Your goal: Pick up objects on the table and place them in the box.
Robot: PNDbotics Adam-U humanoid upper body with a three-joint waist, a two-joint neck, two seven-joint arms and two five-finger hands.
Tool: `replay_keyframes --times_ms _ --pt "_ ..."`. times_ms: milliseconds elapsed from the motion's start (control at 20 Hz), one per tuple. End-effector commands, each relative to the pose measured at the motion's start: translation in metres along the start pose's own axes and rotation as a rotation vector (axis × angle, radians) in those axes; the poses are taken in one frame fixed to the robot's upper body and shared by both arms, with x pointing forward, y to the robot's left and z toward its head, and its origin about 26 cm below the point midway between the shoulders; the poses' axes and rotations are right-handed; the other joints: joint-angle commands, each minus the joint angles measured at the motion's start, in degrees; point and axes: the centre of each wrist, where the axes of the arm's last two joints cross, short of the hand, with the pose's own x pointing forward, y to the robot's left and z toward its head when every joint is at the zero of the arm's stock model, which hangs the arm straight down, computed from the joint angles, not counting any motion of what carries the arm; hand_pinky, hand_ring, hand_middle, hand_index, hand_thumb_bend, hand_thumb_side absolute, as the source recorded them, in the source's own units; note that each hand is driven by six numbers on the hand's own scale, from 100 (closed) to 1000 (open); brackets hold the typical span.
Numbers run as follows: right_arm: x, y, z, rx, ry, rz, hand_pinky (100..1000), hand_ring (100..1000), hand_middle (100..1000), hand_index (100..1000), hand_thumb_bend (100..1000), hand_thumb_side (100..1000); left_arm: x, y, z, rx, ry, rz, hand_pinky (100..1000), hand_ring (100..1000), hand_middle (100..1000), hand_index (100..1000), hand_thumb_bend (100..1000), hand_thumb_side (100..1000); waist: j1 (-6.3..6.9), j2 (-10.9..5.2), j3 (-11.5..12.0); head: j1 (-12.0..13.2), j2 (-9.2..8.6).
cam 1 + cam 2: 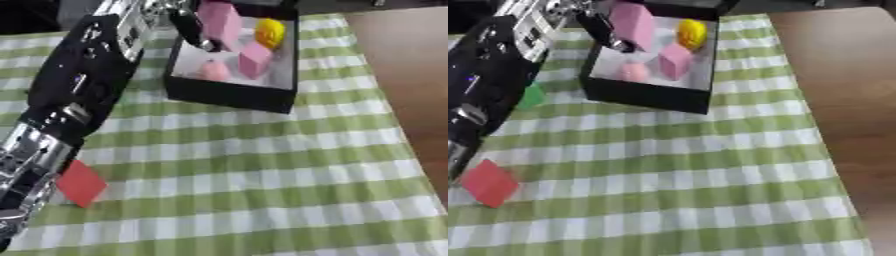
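Observation:
A black box (229, 95) with a pale floor stands at the top of the green checked cloth. In it lie a yellow rounded object (269, 31), a small pink block (255, 59) and a pink rounded object (213, 71). My left arm reaches up from the lower left, and my left hand (191, 27) is over the box's left part, its dark fingers curled against a tall pink block (222, 21) held above the box floor. A red block (80, 183) lies on the cloth at the left, beside my forearm. My right hand shows in no view.
A small green object (532, 96) peeks out beside my left arm, left of the box. The checked cloth ends at the right, where bare brown tabletop (411, 75) begins. The cloth below the box holds nothing else.

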Motion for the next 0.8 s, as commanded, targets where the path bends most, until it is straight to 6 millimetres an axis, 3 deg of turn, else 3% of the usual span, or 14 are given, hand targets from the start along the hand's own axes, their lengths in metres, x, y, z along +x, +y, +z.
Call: replay_keyframes --times_ms 50,100,150,200,250,300,350,400,450,500,600,750,800 --pt "0.009 -0.002 -0.001 0.009 -0.017 0.022 1000 664 555 742 100 526 -0.001 0.004 -0.001 -0.022 0.05 -0.097 770 710 588 664 576 100 0.35 -0.36 -0.16 0.17 -0.32" --pt "0.009 -0.002 -0.001 0.009 -0.016 0.022 1000 664 555 742 100 518 -0.002 0.002 -0.002 -0.029 0.057 -0.114 779 724 605 677 573 100 0.32 -0.38 -0.15 0.16 -0.31" --pt "0.008 -0.002 -0.001 0.009 -0.015 0.022 1000 664 555 742 100 526 -0.003 0.0 -0.002 -0.034 0.059 -0.124 833 805 712 778 579 100 0.29 -0.42 -0.13 0.15 -0.27" --pt "0.008 -0.002 -0.001 0.01 -0.013 0.023 1000 664 555 742 100 526 -0.004 -0.001 -0.002 -0.037 0.058 -0.131 840 816 726 790 580 100 0.28 -0.46 -0.1 0.14 -0.24" --pt "0.008 -0.001 -0.001 0.011 -0.012 0.023 1000 665 555 742 100 526 -0.005 0.0 -0.002 -0.036 0.054 -0.137 886 896 806 848 618 100 0.28 -0.5 -0.05 0.13 -0.19" --pt "0.008 -0.001 -0.001 0.012 -0.01 0.023 1000 665 555 742 100 526 -0.006 0.001 -0.001 -0.031 0.048 -0.14 891 901 809 851 625 100 0.29 -0.53 0.0 0.11 -0.15" --pt "0.008 -0.001 0.0 0.013 -0.008 0.022 1000 665 555 742 100 526 -0.006 0.003 -0.001 -0.019 0.041 -0.141 920 922 824 869 685 271 0.29 -0.57 0.07 0.1 -0.12" --pt "0.007 -0.001 0.0 0.014 -0.006 0.022 1000 665 555 742 100 526 -0.006 0.006 0.0 -0.006 0.035 -0.141 930 929 833 881 718 382 0.29 -0.6 0.12 0.08 -0.08" --pt "0.007 -0.001 0.0 0.015 -0.005 0.022 1000 665 555 742 100 526 -0.006 0.008 0.001 0.004 0.031 -0.142 936 933 838 890 731 464 0.28 -0.64 0.18 0.06 -0.04" --pt "0.007 -0.001 0.0 0.015 -0.004 0.022 1000 664 555 742 100 526 -0.007 0.01 0.002 0.013 0.03 -0.144 939 935 840 894 733 490 0.27 -0.67 0.23 0.05 0.0" --pt "0.007 -0.001 0.0 0.014 -0.002 0.023 1000 665 555 742 100 526 -0.007 0.015 0.003 0.034 0.027 -0.144 938 932 838 893 714 476 0.24 -0.76 0.34 -0.01 0.08" --pt "0.007 -0.002 0.001 0.011 0.003 0.027 1000 665 555 742 100 526 -0.01 0.023 0.009 0.089 0.022 -0.117 912 904 821 886 507 279 0.27 -0.97 0.73 -0.32 0.33" --pt "0.007 -0.003 0.002 0.009 0.005 0.03 1000 665 555 742 100 525 -0.013 0.028 0.013 0.117 0.021 -0.099 907 899 817 884 490 262 0.32 -1.08 0.99 -0.54 0.46"
